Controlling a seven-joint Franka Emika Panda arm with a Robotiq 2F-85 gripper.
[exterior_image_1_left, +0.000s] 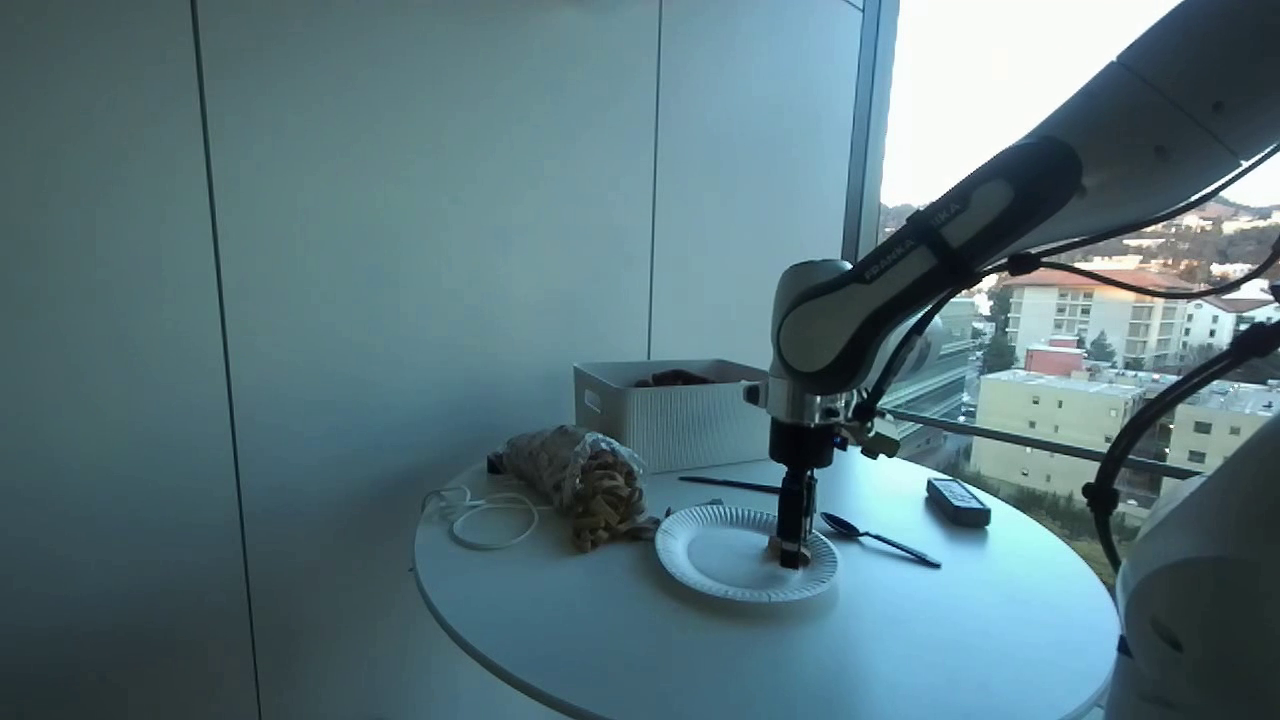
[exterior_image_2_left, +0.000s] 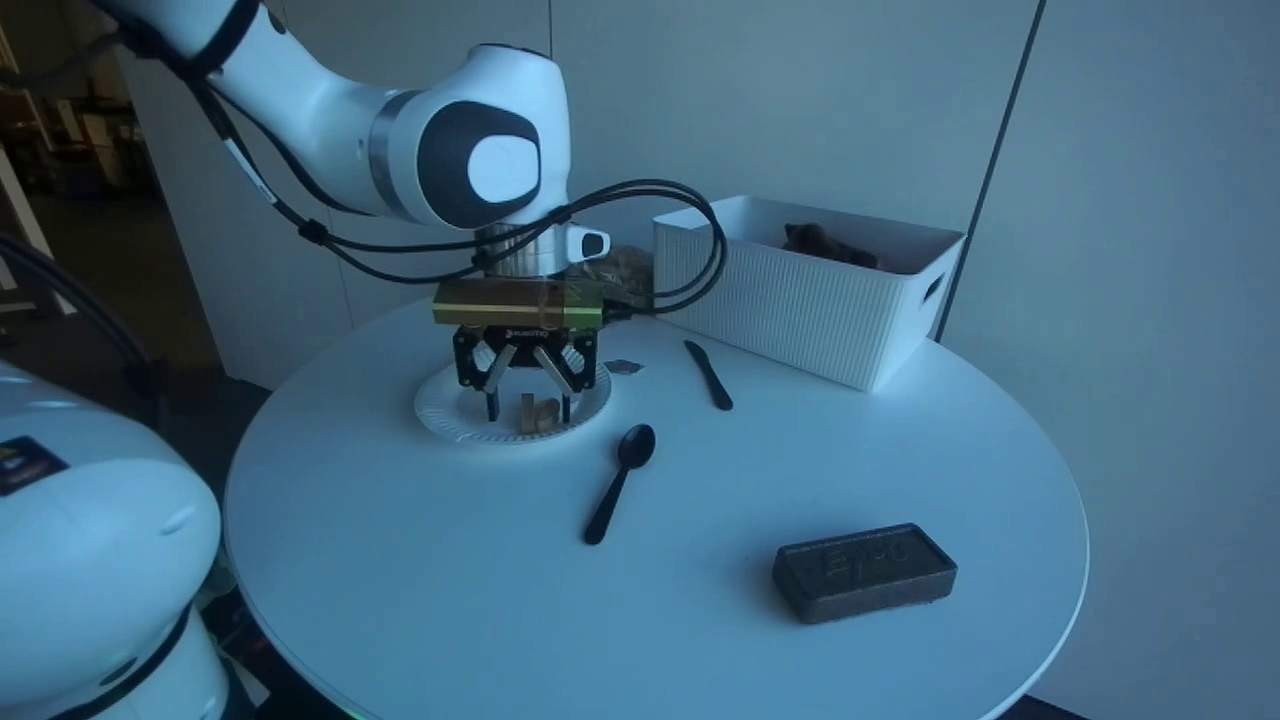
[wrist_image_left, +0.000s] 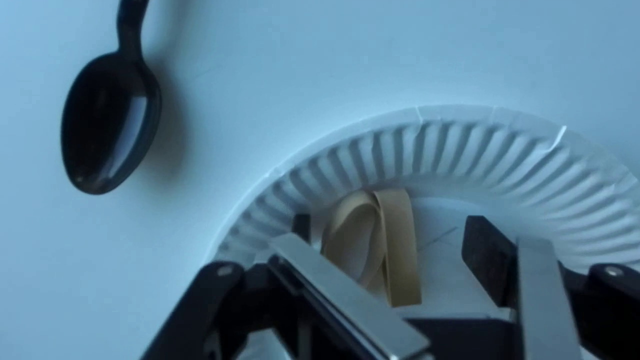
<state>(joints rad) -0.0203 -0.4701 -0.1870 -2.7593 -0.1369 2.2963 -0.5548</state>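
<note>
My gripper (exterior_image_2_left: 529, 406) is open and points down over a white paper plate (exterior_image_2_left: 440, 412) with a fluted rim. In the wrist view, a tan looped band (wrist_image_left: 400, 250) lies on the plate (wrist_image_left: 450, 145) between the two spread fingers (wrist_image_left: 388, 226). The band is closer to the left finger there, and part of it is hidden behind that finger's link. The right finger stands apart from it. In an exterior view the gripper (exterior_image_1_left: 793, 552) hides most of the band, at one side of the plate (exterior_image_1_left: 685, 570). The fingertips are low, near the plate's surface.
A black spoon (exterior_image_2_left: 615, 480) and black knife (exterior_image_2_left: 708, 375) lie beside the plate. A white ribbed bin (exterior_image_2_left: 790, 320) holds something dark brown. A clear bag (exterior_image_1_left: 570, 470) spills tan bands near a white cable (exterior_image_1_left: 500, 543). A dark block (exterior_image_2_left: 865, 575) lies near the table edge.
</note>
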